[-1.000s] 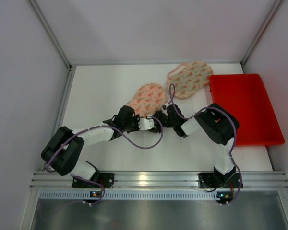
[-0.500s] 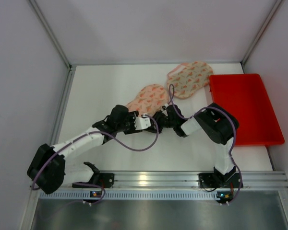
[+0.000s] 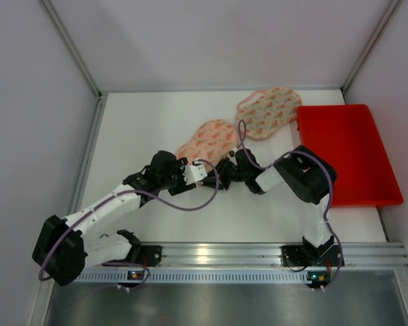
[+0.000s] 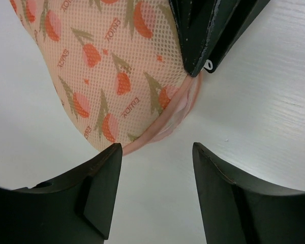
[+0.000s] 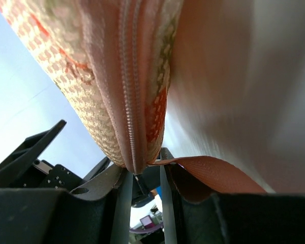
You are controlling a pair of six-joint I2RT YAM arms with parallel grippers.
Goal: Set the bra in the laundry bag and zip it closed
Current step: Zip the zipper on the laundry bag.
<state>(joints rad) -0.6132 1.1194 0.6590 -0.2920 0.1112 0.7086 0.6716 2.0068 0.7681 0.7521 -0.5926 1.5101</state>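
Left gripper: jaws wide apart, holding nothing, low over the white table. The gap faces the rounded near end of the peach mesh laundry bag with a tulip print. The left finger's tip is just at the bag's edge, and I cannot tell whether it touches.

Right gripper: fingers pinched almost together at that same near end, just beyond the left gripper. A small dark piece sits between them at the foot of the peach zip. I judge it to be the zip pull, gripped. A peach ribbon tab sticks out beside it.

Key relation: the zip line runs straight away from the right fingers along the bag's edge. The bag's body extends from both grippers toward the far side. The right arm has the pull, and the left is nearer the free corner, placed to pin it.

Bra: not separately visible. Smooth pink folds at the bag's corner suggest it is inside.

Farther off lies a cream printed fabric piece, which I cannot identify. At right is a red plastic tray.
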